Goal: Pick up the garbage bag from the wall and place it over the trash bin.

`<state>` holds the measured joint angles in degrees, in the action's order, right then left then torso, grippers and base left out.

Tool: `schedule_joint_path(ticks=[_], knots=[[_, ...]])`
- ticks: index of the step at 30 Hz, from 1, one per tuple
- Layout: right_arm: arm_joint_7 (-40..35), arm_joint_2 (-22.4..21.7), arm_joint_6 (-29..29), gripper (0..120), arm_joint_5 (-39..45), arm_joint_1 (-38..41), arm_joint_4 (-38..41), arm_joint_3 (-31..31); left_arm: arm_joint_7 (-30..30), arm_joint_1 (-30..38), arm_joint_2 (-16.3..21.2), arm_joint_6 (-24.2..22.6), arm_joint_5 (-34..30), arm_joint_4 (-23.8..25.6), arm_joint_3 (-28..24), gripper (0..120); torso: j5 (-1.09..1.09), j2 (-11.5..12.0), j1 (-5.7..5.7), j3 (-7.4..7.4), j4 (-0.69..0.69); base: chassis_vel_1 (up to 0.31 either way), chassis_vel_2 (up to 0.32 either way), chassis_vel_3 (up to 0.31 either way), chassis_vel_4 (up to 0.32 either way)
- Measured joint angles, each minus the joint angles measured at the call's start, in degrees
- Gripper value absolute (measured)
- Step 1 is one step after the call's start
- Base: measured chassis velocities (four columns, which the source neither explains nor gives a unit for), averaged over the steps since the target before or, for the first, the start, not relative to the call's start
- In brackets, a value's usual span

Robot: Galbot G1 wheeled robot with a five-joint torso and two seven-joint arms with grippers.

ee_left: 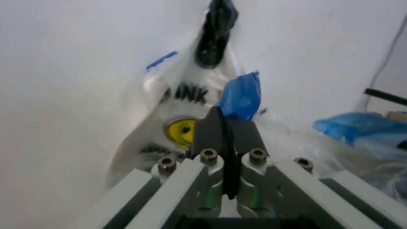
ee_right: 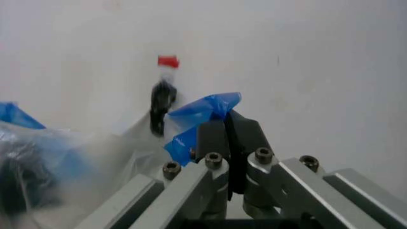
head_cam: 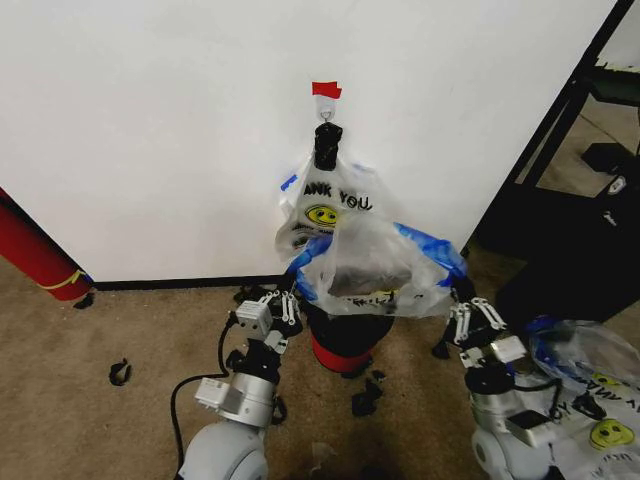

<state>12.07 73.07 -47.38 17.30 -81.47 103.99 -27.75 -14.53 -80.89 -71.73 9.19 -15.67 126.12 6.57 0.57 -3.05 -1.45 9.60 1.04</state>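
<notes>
The garbage bag (head_cam: pixel 370 265) is spread open between my two grippers, hanging just above the trash bin (head_cam: pixel 345 340), a black bin with a red base standing at the foot of the wall (head_cam: pixel 150 130). My left gripper (head_cam: pixel 290 300) is shut on the bag's blue-taped handle (ee_left: pixel 240 98), as its fingertips (ee_left: pixel 213 126) show pressed together. My right gripper (head_cam: pixel 462 312) is shut on the other blue-taped handle (ee_right: pixel 203 112). The bag hides most of the bin's rim.
A bunch of like-printed bags (head_cam: pixel 325 205) hangs by a black clip (head_cam: pixel 327 145) from the red-taped hook (head_cam: pixel 326 90). A red roll (head_cam: pixel 35 255) leans at far left, a black rack (head_cam: pixel 560 200) stands on the right, more bags (head_cam: pixel 590 400) lie lower right, and black scraps (head_cam: pixel 120 372) dot the carpet.
</notes>
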Motion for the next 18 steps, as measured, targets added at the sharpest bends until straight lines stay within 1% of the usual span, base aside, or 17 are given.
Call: schedule_joint_path(ticks=[3, 9, 13, 18], knots=[[1.15, 1.07, 0.07, 0, 0.52, 1.45, -3.19, 1.04, -1.10, 0.25, 0.02, -0.23, 0.97, 0.10, 0.70, 0, 0.00, 0.00, 0.00, 0.00, 0.00, 0.000, 0.000, 0.000, 0.000], [4.63, 2.16, 0.13, 0, 0.88, 1.66, -4.28, 2.18, -1.73, -0.26, 0.72, -0.82, 1.48, 1.29, 1.08, 0, 0.00, 0.00, 0.00, -0.01, 0.00, 0.000, 0.000, 0.000, 0.000], [6.11, 2.36, 0.16, 0, 0.78, 1.98, -6.04, 2.63, -1.65, -0.36, 0.81, -0.28, 2.92, -0.60, 0.30, 0, 0.01, 0.00, 0.00, -0.01, 0.00, 0.000, 0.000, 0.000, 0.000], [6.97, 2.30, 0.19, 0, 2.01, 3.83, -10.94, 3.15, -1.12, 0.60, 0.58, 0.77, 3.94, -5.46, -1.97, 0, 0.00, 0.00, 0.00, -0.01, 0.00, 0.000, 0.000, 0.000, 0.000]])
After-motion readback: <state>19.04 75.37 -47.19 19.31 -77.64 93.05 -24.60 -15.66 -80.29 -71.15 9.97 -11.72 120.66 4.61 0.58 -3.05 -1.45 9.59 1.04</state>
